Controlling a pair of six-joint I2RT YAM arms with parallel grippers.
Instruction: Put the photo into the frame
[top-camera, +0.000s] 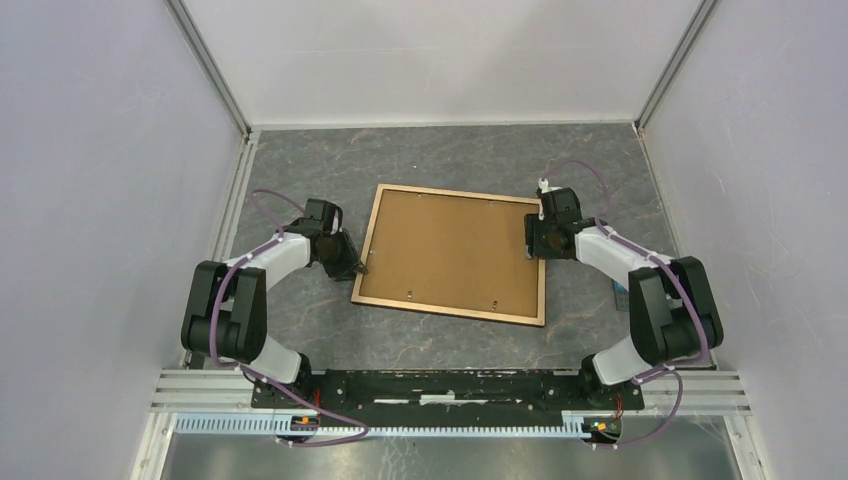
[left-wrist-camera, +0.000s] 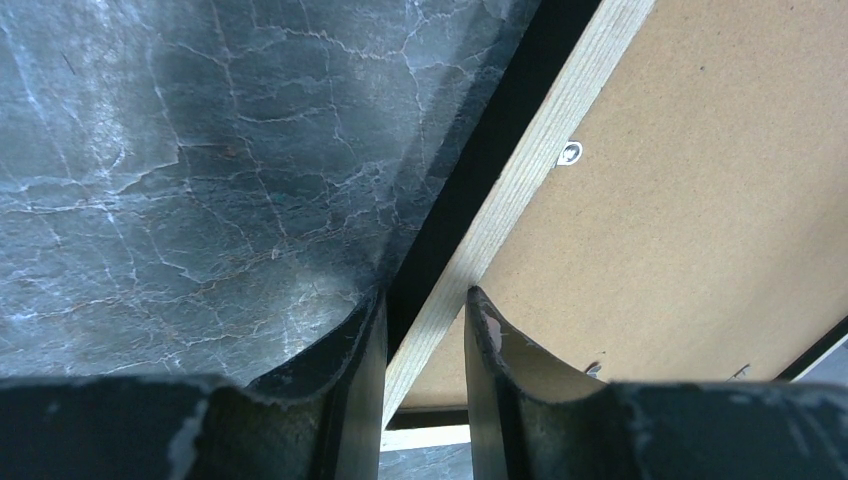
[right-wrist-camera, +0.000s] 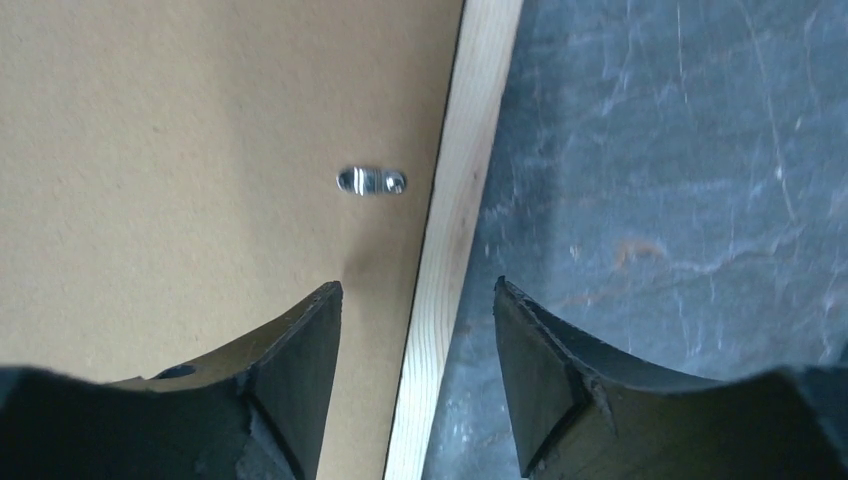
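Both wrists: left pincer (left-wrist-camera: 425, 296) clamps frame (left-wrist-camera: 530, 160) rail; right pincer (right-wrist-camera: 418, 290) open astride opposite rail.

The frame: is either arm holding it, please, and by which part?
The left gripper seems clamped on the frame by its left rail, near the front corner; the right gripper, fingers open, only straddles the right rail.

The frame (left-wrist-camera: 538, 150) had pale wood rails with a black outer edge; the backing board (top-camera: 450, 250) was plain brown; the tabletop (top-camera: 450, 160) was dark grey marble, veined white.
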